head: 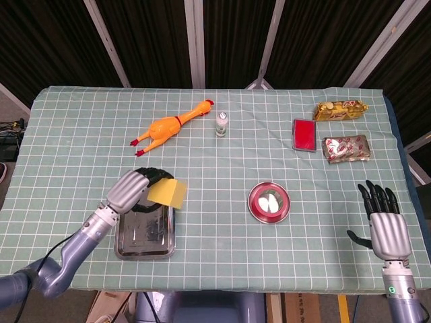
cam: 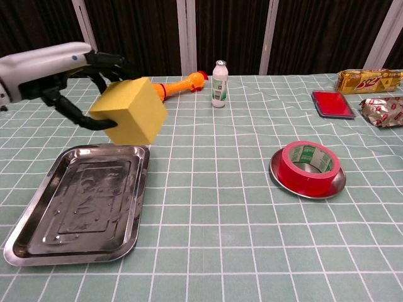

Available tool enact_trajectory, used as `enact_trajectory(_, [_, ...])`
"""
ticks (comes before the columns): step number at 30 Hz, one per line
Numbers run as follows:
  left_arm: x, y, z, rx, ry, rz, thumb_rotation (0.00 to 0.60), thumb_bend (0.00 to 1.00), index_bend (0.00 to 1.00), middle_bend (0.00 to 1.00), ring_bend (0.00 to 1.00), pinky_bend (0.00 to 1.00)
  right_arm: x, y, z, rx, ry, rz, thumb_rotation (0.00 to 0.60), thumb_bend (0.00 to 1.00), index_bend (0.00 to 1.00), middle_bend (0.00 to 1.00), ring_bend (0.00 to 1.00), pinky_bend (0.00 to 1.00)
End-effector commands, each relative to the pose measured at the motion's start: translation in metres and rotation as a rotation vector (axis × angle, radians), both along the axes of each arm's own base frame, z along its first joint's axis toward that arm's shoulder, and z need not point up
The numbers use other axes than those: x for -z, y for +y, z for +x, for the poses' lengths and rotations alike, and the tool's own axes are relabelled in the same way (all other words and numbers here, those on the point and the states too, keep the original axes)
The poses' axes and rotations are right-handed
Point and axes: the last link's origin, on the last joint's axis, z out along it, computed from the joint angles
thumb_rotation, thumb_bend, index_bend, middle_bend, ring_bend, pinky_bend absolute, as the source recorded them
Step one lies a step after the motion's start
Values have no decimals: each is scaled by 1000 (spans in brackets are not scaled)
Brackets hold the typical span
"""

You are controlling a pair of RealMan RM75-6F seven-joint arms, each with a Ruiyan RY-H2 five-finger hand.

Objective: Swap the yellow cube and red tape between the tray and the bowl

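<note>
Fingers (cam: 101, 61) of the left hand (cam: 66, 66) curl over the top of the yellow cube (cam: 129, 111), with the thumb under its near left edge, so the cube is gripped and held in the air, tilted, above the far right corner of the tray (cam: 38, 236). In the head view the same hand (head: 133, 189) sits at the tray's (head: 124, 250) far edge with the cube (head: 168, 194) jutting out to its right, past the rim. The tray holds nothing and lies flat on the checked cloth of the surface (cam: 214, 251).

Behind the cube lies a rubber chicken (cam: 182, 83), partly hidden by it in the chest view; in the head view the chicken (head: 168, 128) is fully seen. Just right of it stands a small bottle (cam: 219, 75), upright.

Further right the red tape (cam: 308, 165) lies flat in the bowl (cam: 337, 184). Beyond it are a red flat box (cam: 332, 104) and two foil snack packs (cam: 368, 80).

At the far right, in the head view only, the right hand (head: 385, 225) hovers near the surface's edge, fingers (head: 378, 198) straight and spread, holding nothing.
</note>
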Motion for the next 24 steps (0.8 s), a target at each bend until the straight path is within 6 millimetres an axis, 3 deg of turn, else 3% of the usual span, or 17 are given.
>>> enact_trajectory(1, [24,30,25,11,75,8,600,479,312,312,297,358,1,-4,-4,14,0,-4,600,33,0,0,0,0])
enact_trajectory(4, [53,48,41,2,128,-14,600,479,310,312,297,358,2,-9,-7,29,4,-6,600,34,0,0,0,0])
enact_trajectory(10, [95,65,66,5,76,-27,600,470,309,313,295,359,5,-11,-8,28,16,-7,600,34,0,0,0,0])
enact_trajectory(13, [109,68,67,1,81,-52,600,449,309,301,277,352,4,-10,-8,25,18,-8,600,33,0,0,0,0])
enact_trajectory(16, [115,71,65,-15,120,-88,600,345,287,194,148,271,2,-9,-8,24,15,-14,600,34,0,0,0,0])
enact_trajectory(18, [117,72,64,-30,147,-125,600,243,242,87,30,162,1,-8,-8,25,13,-17,600,34,0,0,0,0])
enact_trajectory(22, [108,63,74,-55,152,-246,600,125,196,4,0,55,-1,-7,-8,29,12,-21,600,34,0,0,0,0])
enact_trajectory(24, [92,59,86,-32,122,-239,600,89,187,0,0,20,-1,-7,-8,29,16,-18,600,34,0,0,0,0])
